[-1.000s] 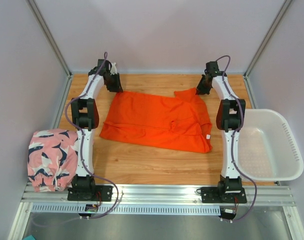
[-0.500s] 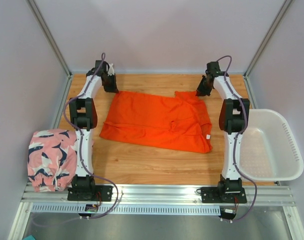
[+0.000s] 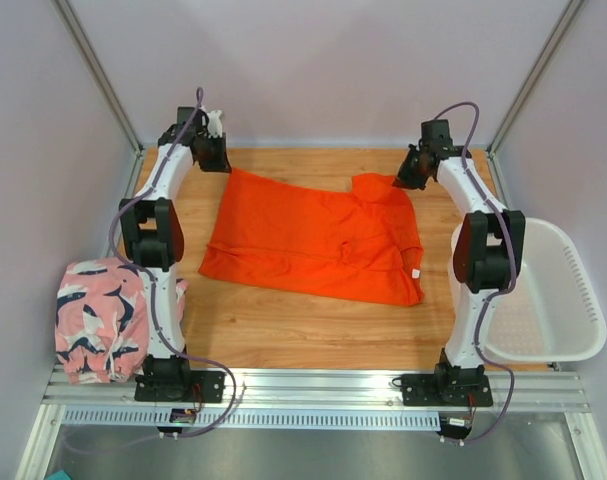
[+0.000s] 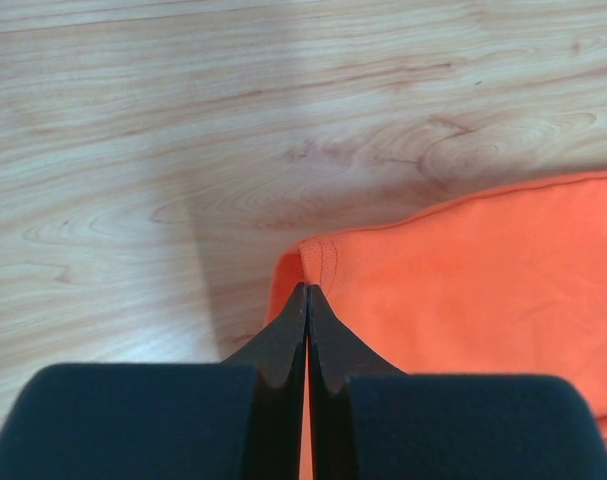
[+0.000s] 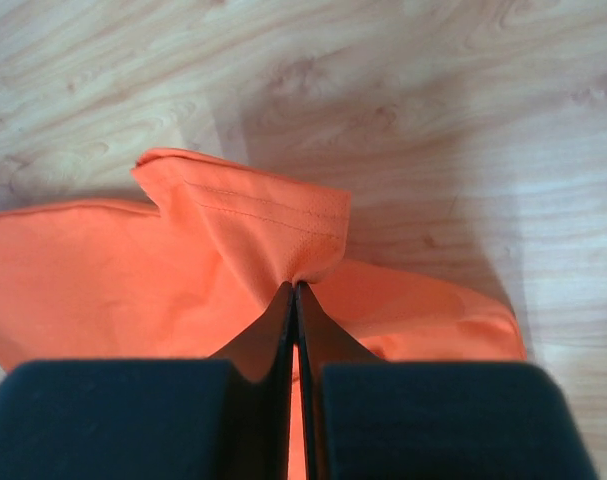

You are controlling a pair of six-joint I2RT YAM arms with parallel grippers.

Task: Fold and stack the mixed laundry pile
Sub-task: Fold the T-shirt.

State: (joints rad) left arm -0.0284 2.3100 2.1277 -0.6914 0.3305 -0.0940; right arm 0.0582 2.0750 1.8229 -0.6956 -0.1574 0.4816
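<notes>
The orange shirt (image 3: 313,240) lies spread out in the middle of the counter (image 3: 283,330). Its long side runs from left to right.

The left hand (image 3: 223,165) is at the far left corner of the shirt. Its fingers are pressed tight together, with the edge of the orange cloth pinched between them. The right hand (image 3: 399,180) is at the far right corner. It is closed tight too, and it pinches a small folded-over bit of the shirt, which stands up a little from the wood.

So each hand has the corner on its own side, and both are at the far edge. The rest of the shirt lies on the near side of the hands. I think the next move is to bring the far edge over to the near edge to fold the shirt in half. Both hands would need to go together so the fold comes out straight.

A pink cloth (image 3: 98,320) with dark and white shapes sits at the near left. A white basket (image 3: 583,290) is on the right.
</notes>
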